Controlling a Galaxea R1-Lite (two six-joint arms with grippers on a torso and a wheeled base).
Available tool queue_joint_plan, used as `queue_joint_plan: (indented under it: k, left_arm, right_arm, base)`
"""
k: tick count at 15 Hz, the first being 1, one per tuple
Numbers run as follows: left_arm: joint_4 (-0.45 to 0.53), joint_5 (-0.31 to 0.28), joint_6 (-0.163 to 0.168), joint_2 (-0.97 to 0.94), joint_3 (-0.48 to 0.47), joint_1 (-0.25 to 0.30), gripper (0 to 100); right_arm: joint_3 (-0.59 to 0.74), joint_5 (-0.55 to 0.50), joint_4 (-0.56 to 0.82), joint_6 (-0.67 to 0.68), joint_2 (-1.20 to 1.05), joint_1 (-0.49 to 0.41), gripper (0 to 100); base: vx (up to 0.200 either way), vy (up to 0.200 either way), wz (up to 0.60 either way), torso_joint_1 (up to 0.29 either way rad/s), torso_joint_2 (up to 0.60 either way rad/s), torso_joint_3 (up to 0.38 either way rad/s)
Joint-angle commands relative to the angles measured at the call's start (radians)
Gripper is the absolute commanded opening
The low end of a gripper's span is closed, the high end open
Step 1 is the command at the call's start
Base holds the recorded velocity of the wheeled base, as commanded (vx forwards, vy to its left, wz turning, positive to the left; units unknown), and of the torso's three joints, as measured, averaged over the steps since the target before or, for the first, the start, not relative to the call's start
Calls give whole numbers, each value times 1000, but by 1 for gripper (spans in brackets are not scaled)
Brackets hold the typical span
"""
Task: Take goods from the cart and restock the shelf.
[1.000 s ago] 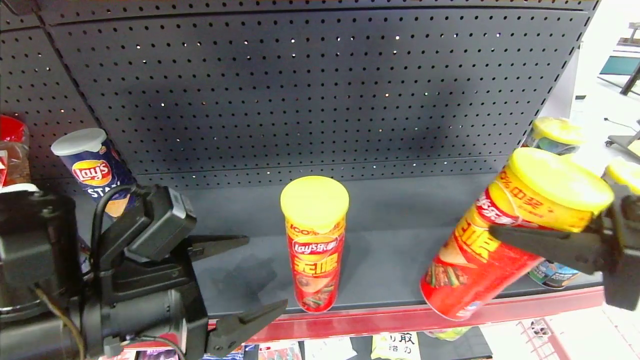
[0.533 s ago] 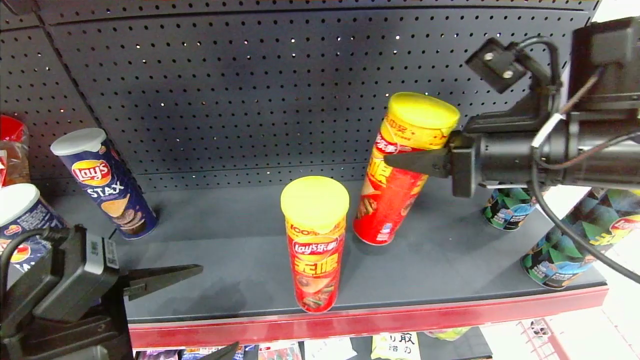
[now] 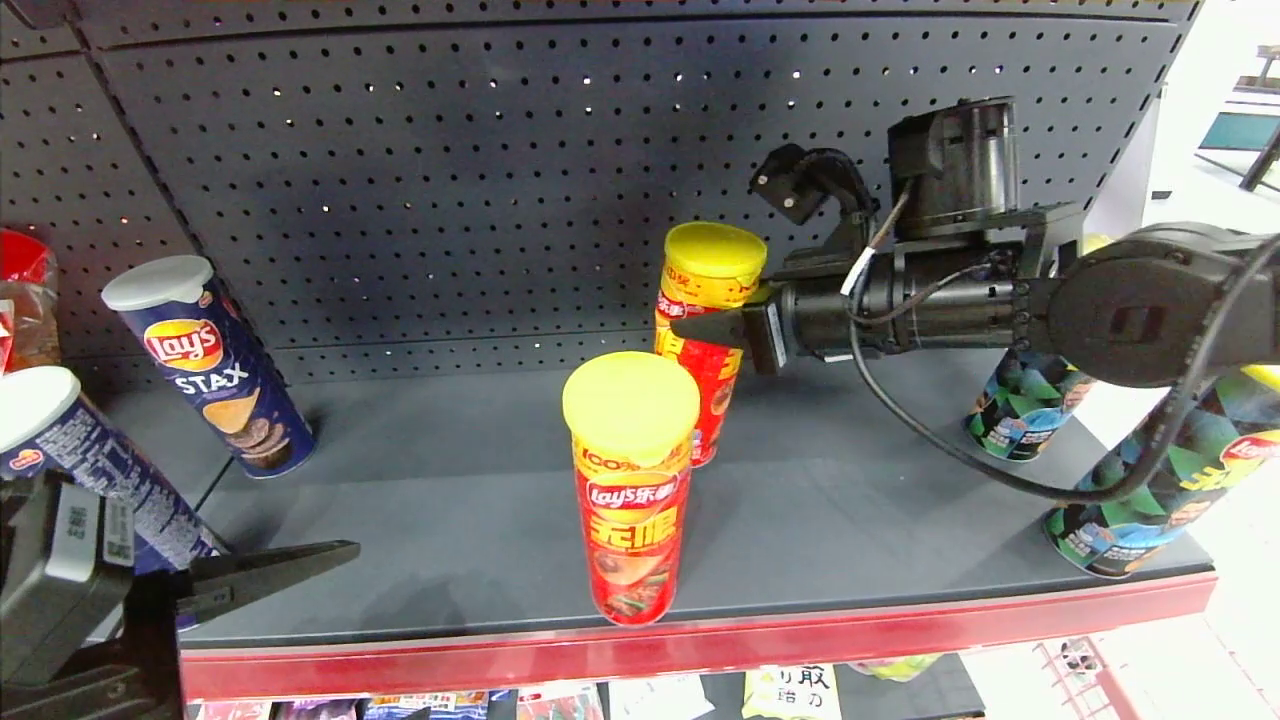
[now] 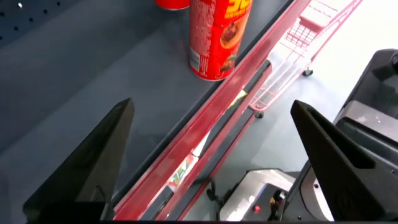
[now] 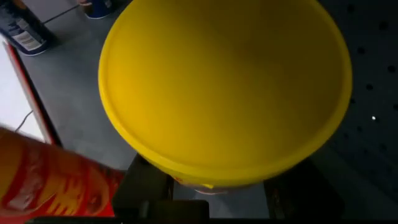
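Gripping the red chip can (image 3: 708, 285) just under its yellow lid (image 5: 224, 87), your right gripper (image 3: 700, 322) is clamped on it from the side. One finger crosses the can's front and the other is hidden behind it. The can is upright on the shelf (image 3: 450, 470), close to the pegboard back (image 3: 500, 200). Its base is partly hidden, so I can't tell whether it touches the deck.

Just below and in front of that gripper, toward the red front rail (image 3: 800, 635), a second red can (image 3: 630, 500) stands upright. It is near the held one, and contact between the two is unclear. Under the right wrist and forearm, behind the fingers, are two teal patterned cans (image 3: 1015, 405) (image 3: 1150, 500). Well past the fingertips are two blue cans (image 3: 215, 375) (image 3: 90, 460).

Your left gripper (image 4: 211, 109) sits low at the shelf's front edge with its fingers (image 3: 270, 565) spread wide and nothing between them. The rail runs diagonally across the gap between the fingers. The second red can is ahead of the fingertips, well apart. Beyond the rail, on the floor side of that hand, you can see the pink wire cart (image 4: 311, 28).
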Motion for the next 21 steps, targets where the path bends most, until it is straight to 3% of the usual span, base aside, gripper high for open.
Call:
queue_joint_plan:
  k: [1, 8, 9, 12, 18, 21]
  left_arm:
    - [0, 0, 0, -5, 0, 3, 100]
    - [0, 0, 0, -5, 5, 3, 100]
    - [0, 0, 0, -6, 5, 4, 100]
    - [0, 0, 0, -3, 5, 4, 100]
    - [-2, 35, 0, 63, -4, 6, 100]
    - [-5, 35, 0, 137, -27, 6, 100]
  right_arm:
    - [-57, 1, 6, 0, 67, -2, 0]
    - [-62, 1, 6, -11, 89, 4, 0]
    - [-62, 0, 6, -11, 89, 4, 100]
    - [-31, -2, 6, -11, 63, 5, 100]
    - [260, -65, -5, 8, -186, -1, 100]
    - [467, -97, -5, 48, -434, 4, 100]
  base:
    - [0, 0, 0, 0, 0, 0]
    - [0, 0, 0, 0, 0, 0]
    - [0, 0, 0, 0, 0, 0]
    - [0, 0, 0, 0, 0, 0]
    - [0, 0, 0, 0, 0, 0]
    - [0, 0, 0, 0, 0, 0]
